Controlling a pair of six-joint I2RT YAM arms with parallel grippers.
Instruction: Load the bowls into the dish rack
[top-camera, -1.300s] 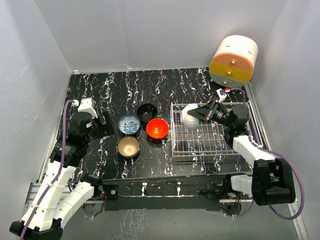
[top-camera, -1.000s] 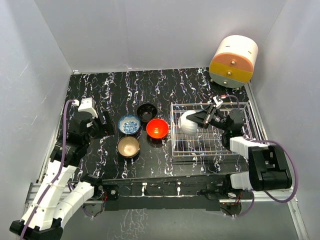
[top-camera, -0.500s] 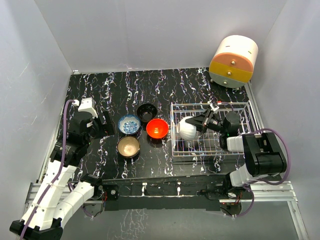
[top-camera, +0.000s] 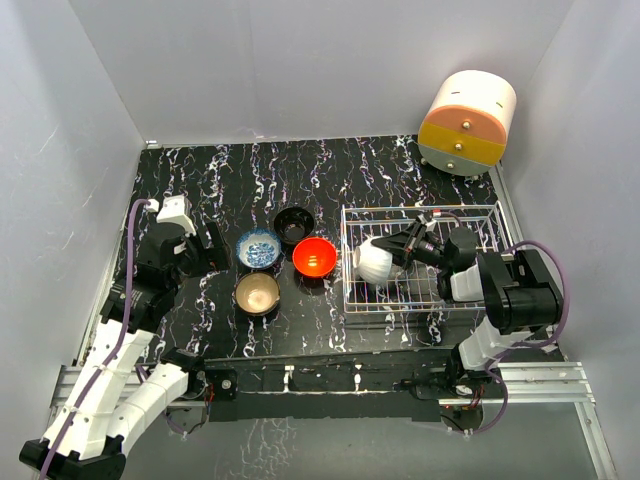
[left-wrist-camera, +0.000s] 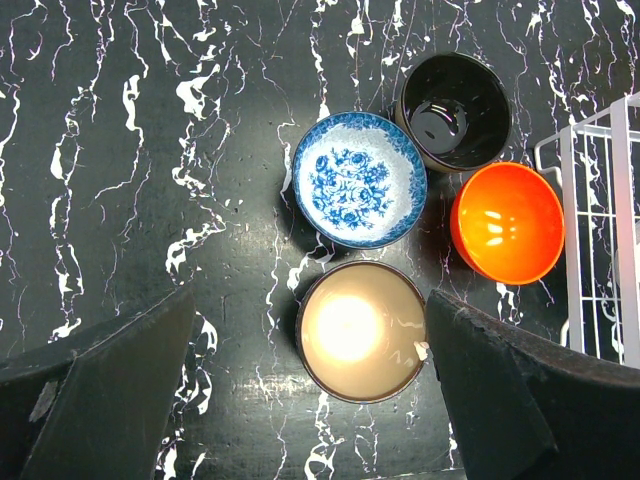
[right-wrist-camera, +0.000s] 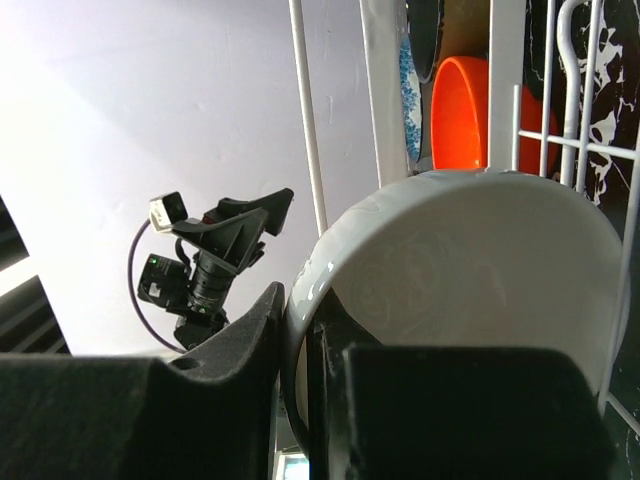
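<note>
My right gripper (top-camera: 398, 252) is shut on the rim of the white bowl (top-camera: 376, 260) and holds it on its side low inside the left end of the wire dish rack (top-camera: 478, 300). In the right wrist view the white bowl (right-wrist-camera: 480, 280) fills the frame between rack wires (right-wrist-camera: 308, 120), my fingers (right-wrist-camera: 240, 340) pinching its rim. The black bowl (top-camera: 294, 223), blue-and-white bowl (top-camera: 258, 247), red-orange bowl (top-camera: 314, 256) and tan-gold bowl (top-camera: 257, 293) stand clustered left of the rack. My left gripper (top-camera: 208, 250) is open beside them; in its wrist view the tan-gold bowl (left-wrist-camera: 357, 330) lies between its fingers.
A round cream-and-orange drawer cabinet (top-camera: 466, 122) stands at the back right corner. Grey walls enclose the black marbled table (top-camera: 250, 180) on three sides. The rack's left edge (left-wrist-camera: 600, 240) shows beside the red-orange bowl (left-wrist-camera: 506, 222) in the left wrist view.
My right arm has lowered, bringing the white bowl from above the rack's left down into its left end. The left arm has not moved.
</note>
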